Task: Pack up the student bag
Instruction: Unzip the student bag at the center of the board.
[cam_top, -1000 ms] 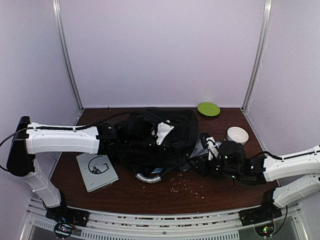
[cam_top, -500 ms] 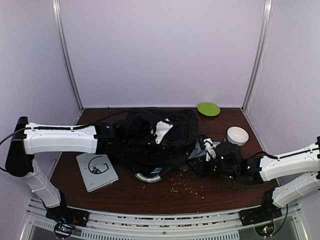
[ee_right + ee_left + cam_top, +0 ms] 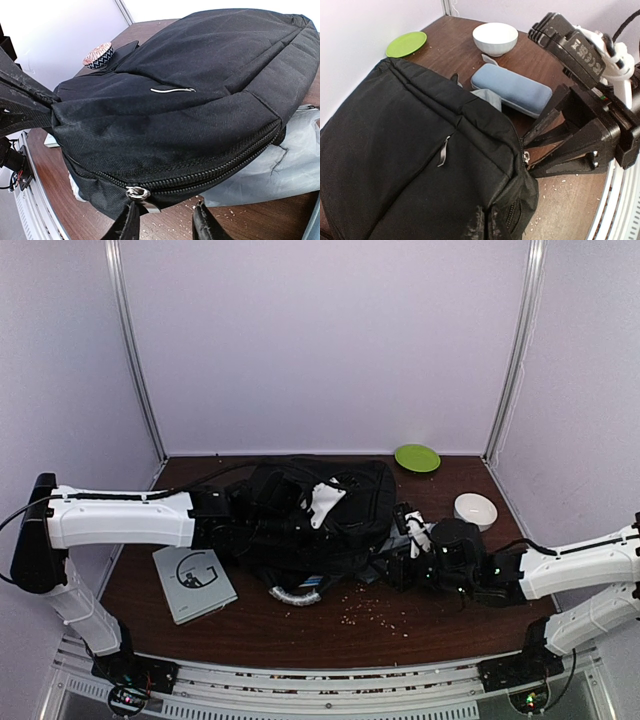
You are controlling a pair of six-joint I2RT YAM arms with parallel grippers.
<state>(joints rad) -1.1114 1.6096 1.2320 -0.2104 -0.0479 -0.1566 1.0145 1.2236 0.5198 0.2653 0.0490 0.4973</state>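
Green plate point(image 3: 417, 457) far corner, white bowl point(image 3: 475, 509) near it, blue case point(image 3: 511, 90) beside bowl, grey book point(image 3: 194, 583) front-left, crumbs point(image 3: 375, 612) on table point(image 3: 300, 635).

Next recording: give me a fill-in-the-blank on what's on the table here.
The plate is coloured ___. The bowl is coloured ___. The case beside the bag is light ___. The bag pinched by the left fingers is coloured ___.
Missing: green; white; blue; black.
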